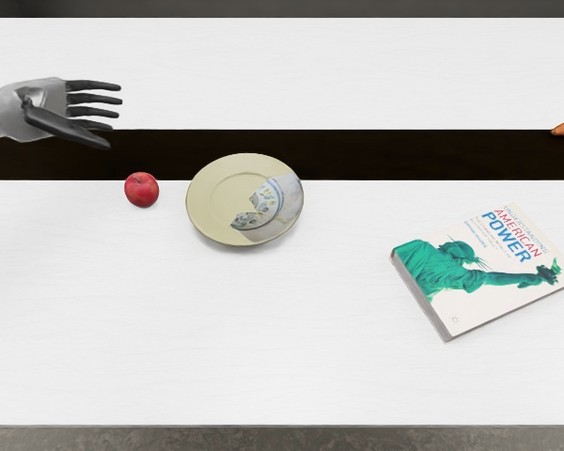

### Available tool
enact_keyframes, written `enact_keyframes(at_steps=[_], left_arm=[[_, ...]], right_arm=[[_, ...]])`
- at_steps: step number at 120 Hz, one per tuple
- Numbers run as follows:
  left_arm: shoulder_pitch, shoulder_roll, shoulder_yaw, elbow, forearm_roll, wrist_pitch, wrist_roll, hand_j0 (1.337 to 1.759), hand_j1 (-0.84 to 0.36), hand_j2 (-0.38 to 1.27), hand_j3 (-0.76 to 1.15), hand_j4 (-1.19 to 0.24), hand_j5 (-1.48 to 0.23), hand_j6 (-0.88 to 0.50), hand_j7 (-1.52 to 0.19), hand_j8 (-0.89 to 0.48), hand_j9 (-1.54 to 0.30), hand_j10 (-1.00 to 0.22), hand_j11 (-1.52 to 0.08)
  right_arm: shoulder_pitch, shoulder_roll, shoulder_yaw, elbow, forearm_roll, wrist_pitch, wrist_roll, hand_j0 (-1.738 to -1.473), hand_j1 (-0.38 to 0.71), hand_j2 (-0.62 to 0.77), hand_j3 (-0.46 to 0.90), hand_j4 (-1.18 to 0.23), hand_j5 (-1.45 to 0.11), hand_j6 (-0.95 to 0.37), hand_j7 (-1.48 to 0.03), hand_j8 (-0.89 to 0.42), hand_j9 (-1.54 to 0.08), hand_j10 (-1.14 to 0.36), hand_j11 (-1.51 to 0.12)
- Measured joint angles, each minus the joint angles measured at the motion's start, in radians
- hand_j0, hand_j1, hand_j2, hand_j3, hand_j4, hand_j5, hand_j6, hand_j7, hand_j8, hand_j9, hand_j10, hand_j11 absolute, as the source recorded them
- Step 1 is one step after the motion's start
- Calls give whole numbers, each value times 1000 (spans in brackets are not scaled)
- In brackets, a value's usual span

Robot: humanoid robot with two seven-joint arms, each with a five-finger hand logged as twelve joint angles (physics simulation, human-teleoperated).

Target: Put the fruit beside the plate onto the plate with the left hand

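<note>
Currently, the grey left hand (70,108) is held spread and empty. A round red apple (141,189) is seen below it, beside a cream plate (211,202).

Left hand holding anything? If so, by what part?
Nothing. The left hand hovers open, fingers spread, apart from the apple lying beside the plate.

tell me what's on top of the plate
No object rests on the plate; its face shows only a glossy patch, seemingly a reflection. The red apple lies on the table to its left, apart from it. What is beneath the plate is covered.
</note>
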State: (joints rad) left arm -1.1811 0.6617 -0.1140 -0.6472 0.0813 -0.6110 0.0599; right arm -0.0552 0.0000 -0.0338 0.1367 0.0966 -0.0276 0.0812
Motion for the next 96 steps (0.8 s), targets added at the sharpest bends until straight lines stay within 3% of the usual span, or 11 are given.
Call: enact_keyframes(at_steps=[14, 30, 50, 65, 77, 84, 89, 96], left_arm=[[-3, -6, 0, -1, -1, 0, 0, 1658, 54, 51, 0, -247, -321, -247, -321, -247, -321, -247, -321], [-65, -31, 4, -8, 22, 0, 0, 1658, 54, 51, 0, -247, -321, -247, -321, -247, -321, -247, -321], [-183, -40, 9, -25, 281, 0, 1, 1658, 54, 51, 0, -248, -321, -248, -321, -247, -321, -247, -321], [-219, -36, 11, -67, 490, 0, 9, 1658, 54, 51, 0, -248, -321, -248, -321, -248, -321, -247, -321], [-210, -8, 16, -160, 601, 0, 53, 1658, 54, 51, 0, -249, -322, -249, -321, -249, -321, -248, -321], [-221, 75, 39, -264, 629, 0, 78, 1658, 53, 51, 0, -250, -322, -250, -322, -250, -322, -249, -322], [-265, 145, 80, -364, 627, 9, 104, 1658, 54, 52, 0, -250, -322, -251, -322, -250, -322, -250, -322], [-377, 163, 185, -480, 597, 69, 132, 1658, 53, 52, 0, -250, -323, -251, -322, -250, -322, -250, -322]], right_arm=[[-1, 0, -1, 0, 0, 0, 0, -1658, -310, -7, 0, -33, -43, -33, -43, -33, -43, -33, -43], [-2, 0, -2, 3, 0, 1, -6, -1658, -310, -7, 0, -33, -43, -33, -43, -33, -43, -33, -43], [-3, 0, -3, 4, 0, 1, -9, -1658, -310, -7, 0, -33, -43, -33, -43, -33, -43, -33, -43], [-3, 0, -3, 5, 0, 1, -9, -1658, -310, -7, 0, -33, -43, -33, -43, -33, -43, -33, -43], [-3, 0, -3, 5, 0, 1, -9, -1658, -310, -6, 0, -33, -43, -33, -43, -33, -43, -33, -43], [-3, 0, -3, 5, 0, 1, -10, -1658, -310, -6, 0, -33, -43, -33, -43, -33, -43, -33, -43], [-3, 0, -3, 4, 0, 1, -9, -1658, -310, -7, 0, -33, -43, -33, -43, -33, -43, -33, -43], [-3, 0, -3, 5, 0, 1, -9, -1658, -310, -7, 0, -33, -43, -33, -43, -33, -43, -33, -43]])
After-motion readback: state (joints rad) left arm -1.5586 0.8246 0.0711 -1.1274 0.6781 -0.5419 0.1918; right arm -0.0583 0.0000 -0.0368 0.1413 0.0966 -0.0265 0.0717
